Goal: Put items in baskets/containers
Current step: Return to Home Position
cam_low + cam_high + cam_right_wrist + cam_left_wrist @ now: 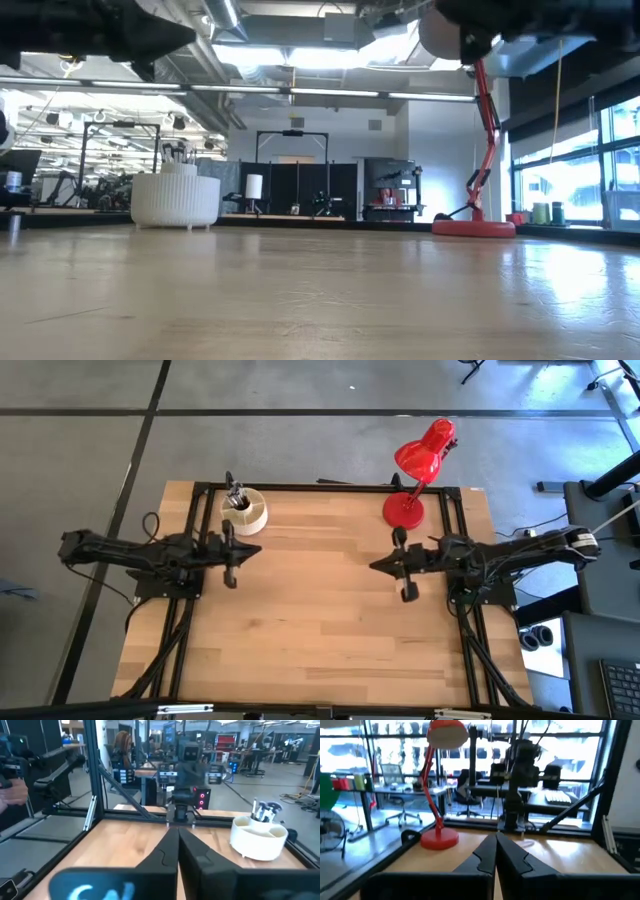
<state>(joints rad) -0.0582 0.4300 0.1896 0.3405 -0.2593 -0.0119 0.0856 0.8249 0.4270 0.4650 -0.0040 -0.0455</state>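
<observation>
The left gripper (495, 842) has its jaws pressed together on nothing. It hangs above the wood and aims across the table at the other arm. The right gripper (178, 836) mirrors it, likewise closed and empty, facing back. The two tips stand well apart over the middle of the boards. This drawn-in, matched pose with nothing carried reads as the rest position, so I judge the homing step to be at or near its end. Just beside the left gripper, toward the far edge of the table (320, 650), stands the white organiser (246, 513). It is close enough for that arm to have served it. The makeup brushes (234, 492) stand upright in it, their ends poking above the rim, presumably kept from slumping by the raised cup at its centre. From the right gripper the organiser lies ahead and off to one side, across the gap. The red lamp (404, 509) has its base just beside the right gripper, also toward the far edge, clear of both arms. No loose brush shows on the wood, so the sorting looks finished.
</observation>
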